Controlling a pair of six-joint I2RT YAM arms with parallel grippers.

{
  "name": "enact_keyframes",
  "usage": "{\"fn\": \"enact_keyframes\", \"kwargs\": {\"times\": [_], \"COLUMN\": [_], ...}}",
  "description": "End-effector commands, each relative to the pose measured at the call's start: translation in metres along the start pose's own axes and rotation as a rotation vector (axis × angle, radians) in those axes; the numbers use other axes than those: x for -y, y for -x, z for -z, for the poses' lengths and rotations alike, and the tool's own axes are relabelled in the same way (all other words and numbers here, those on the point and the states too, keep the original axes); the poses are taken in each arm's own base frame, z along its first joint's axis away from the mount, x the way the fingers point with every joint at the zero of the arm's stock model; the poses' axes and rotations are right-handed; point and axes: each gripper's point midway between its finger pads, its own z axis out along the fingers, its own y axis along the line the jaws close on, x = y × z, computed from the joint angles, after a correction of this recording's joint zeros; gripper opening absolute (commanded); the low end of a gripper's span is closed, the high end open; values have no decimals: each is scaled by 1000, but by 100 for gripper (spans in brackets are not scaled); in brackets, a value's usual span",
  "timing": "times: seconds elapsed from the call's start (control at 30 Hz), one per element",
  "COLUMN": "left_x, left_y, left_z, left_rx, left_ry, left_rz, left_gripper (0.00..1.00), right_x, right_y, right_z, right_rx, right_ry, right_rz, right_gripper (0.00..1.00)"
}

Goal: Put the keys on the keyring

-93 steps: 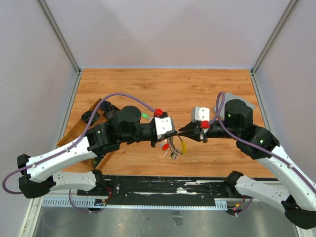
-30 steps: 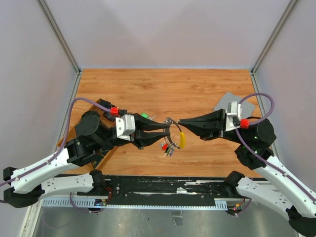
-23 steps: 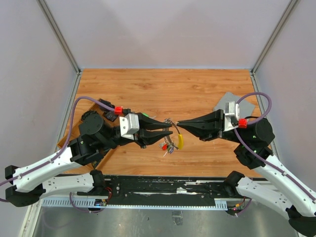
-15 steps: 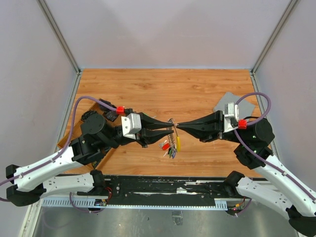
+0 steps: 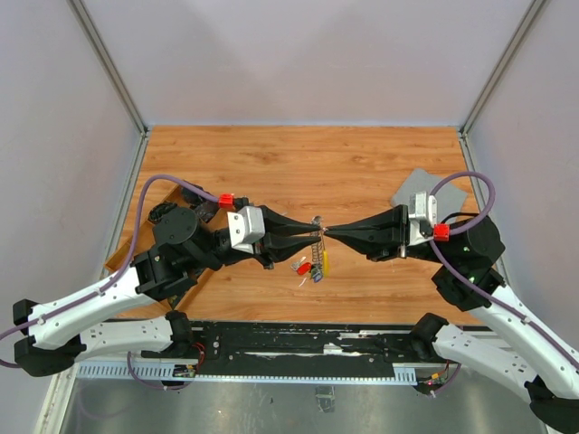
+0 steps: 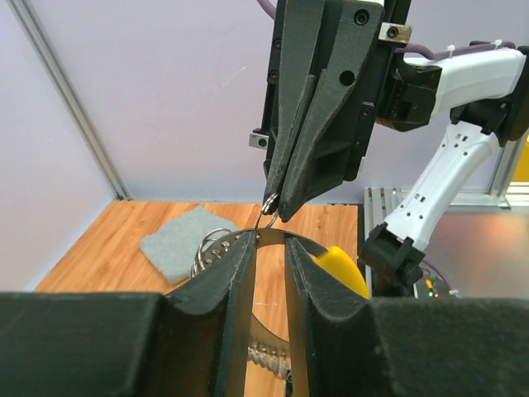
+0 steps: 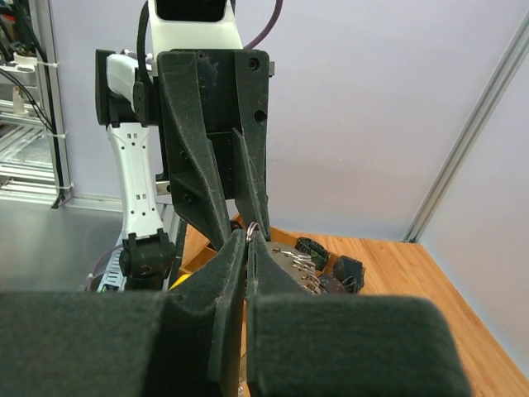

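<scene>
The keyring (image 5: pixel 317 242) is held up above the table between my two grippers, and its coloured-head keys (image 5: pixel 308 267) and a yellow piece (image 5: pixel 326 262) dangle below. My left gripper (image 5: pixel 311 231) is open around the ring's flat silver band (image 6: pixel 277 234), jaws narrowly apart. My right gripper (image 5: pixel 328 231) meets it tip to tip and is shut on a small silver ring (image 7: pixel 252 230), which also shows in the left wrist view (image 6: pixel 270 198). Any key on that small ring is hidden. The row of small metal loops (image 6: pixel 269 356) hangs between the left fingers (image 6: pixel 235 281).
A grey cloth square (image 5: pixel 425 188) lies at the right, partly under the right arm, and also shows in the left wrist view (image 6: pixel 178 244). A wooden tray with black parts (image 5: pixel 167 215) sits at the left edge behind the left arm.
Both grippers have risen with their tips still together. The left fingers have opened slightly around the ring. The hanging keys have shifted slightly left.
</scene>
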Motion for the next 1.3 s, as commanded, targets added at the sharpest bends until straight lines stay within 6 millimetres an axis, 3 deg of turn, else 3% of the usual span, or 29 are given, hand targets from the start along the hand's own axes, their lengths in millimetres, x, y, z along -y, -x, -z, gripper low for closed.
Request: {"fn": "enact_keyframes", "kwargs": {"times": [0.0, 0.4, 0.63, 0.77, 1.0, 1.27], "left_x": [4, 15, 11, 9, 15, 17], "left_y": [15, 16, 17, 28, 55, 62], "left_z": [-1, 2, 5, 12, 23, 18], "left_rx": [58, 68, 75, 126, 270, 309], "left_ry": [-23, -80, -48, -29, -44, -57], "left_rz": [-25, -32, -25, -15, 14, 28], "left_gripper": [26, 22, 23, 29, 30, 29], "right_x": [0, 3, 2, 0, -2, -2], "right_y": [7, 7, 21, 32, 49, 58], "right_z": [-1, 1, 3, 3, 1, -3], "right_rx": [-7, -36, 34, 83, 173, 220], "right_ry": [-6, -23, -43, -46, -42, -26], "right_rz": [49, 70, 63, 55, 29, 19], "right_gripper": [0, 0, 0, 0, 0, 0]}}
